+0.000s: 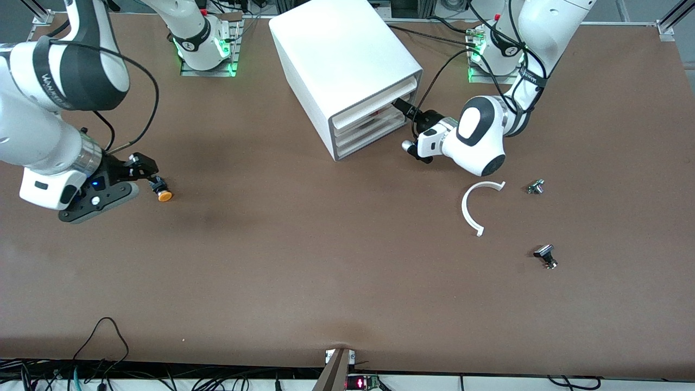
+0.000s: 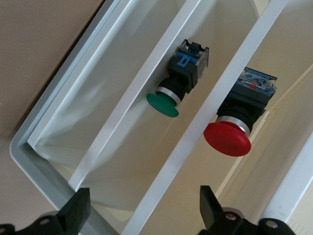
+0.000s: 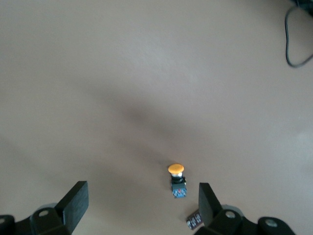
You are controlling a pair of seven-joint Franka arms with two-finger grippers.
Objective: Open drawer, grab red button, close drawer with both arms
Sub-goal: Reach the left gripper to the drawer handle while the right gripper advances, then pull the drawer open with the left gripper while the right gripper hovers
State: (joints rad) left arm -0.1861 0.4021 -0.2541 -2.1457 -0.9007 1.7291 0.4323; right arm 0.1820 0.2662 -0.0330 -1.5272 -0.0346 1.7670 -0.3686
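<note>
The white cabinet (image 1: 342, 60) stands at the back middle of the table, its three drawers (image 1: 374, 108) stacked and facing the left arm's end. My left gripper (image 1: 403, 105) is open at the drawer fronts. In the left wrist view its fingers (image 2: 211, 205) straddle a white drawer lip (image 2: 188, 142). The red-capped button (image 2: 230, 134) lies in the drawer beside that lip and a green-capped button (image 2: 168, 100) in the adjoining one. My right gripper (image 1: 147, 169) is open and empty, high over the table beside an orange-capped button (image 1: 162, 193), which also shows in the right wrist view (image 3: 177, 178).
A white C-shaped piece (image 1: 476, 209), a small metal part (image 1: 536, 187) and a black-capped part (image 1: 545, 255) lie on the table toward the left arm's end. A small dark part (image 3: 194, 219) lies near the orange button. Cables hang along the table's front edge.
</note>
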